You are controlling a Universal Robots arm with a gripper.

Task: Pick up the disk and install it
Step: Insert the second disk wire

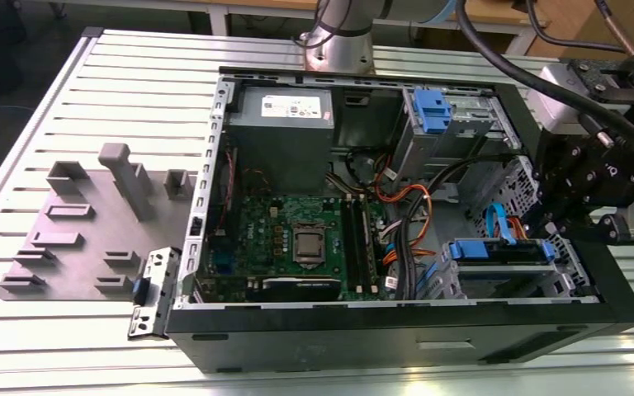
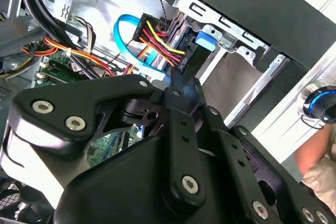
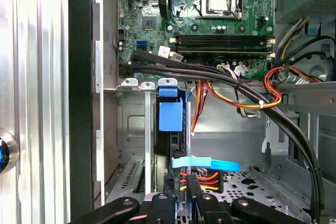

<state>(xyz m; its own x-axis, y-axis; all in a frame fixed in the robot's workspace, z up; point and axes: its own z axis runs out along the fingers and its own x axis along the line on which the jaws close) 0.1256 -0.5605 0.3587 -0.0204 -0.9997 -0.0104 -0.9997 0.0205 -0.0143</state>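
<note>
An open black computer case (image 1: pixel 405 326) lies on its side on a slatted metal tabletop (image 1: pixel 53 330), its motherboard (image 1: pixel 295 239) facing up. The gripper (image 1: pixel 537 233) hangs over the case's edge at the exterior view's right, reaching into the drive bay (image 1: pixel 515 280) in the case's corner there. The disk (image 1: pixel 498 251) sits in that bay, seen by its blue carrier frame, with a light-blue data cable (image 1: pixel 497 223) and red, yellow and black power wires plugged into its end. In the first wrist view the disk (image 3: pixel 170 116) stands edge-on inside the grey metal cage, its blue tab uppermost, and the gripper (image 3: pixel 181 192) has its two dark fingers close together just at the connector end, with the light-blue data cable (image 3: pixel 205 163) crossing in front of them. In the second wrist view the fingers (image 2: pixel 181 90) meet at a narrow tip right against the connector block; whether they pinch anything I cannot tell, since the linkage hides the contact. A second blue-framed carrier (image 1: pixel 432 111) sits in the bay at the case's far edge, beside the grey power supply (image 1: pixel 284 107). On the tabletop near the case's opposite side lies a grey fixture plate (image 1: pixel 86 239) with upright blocks.
</note>
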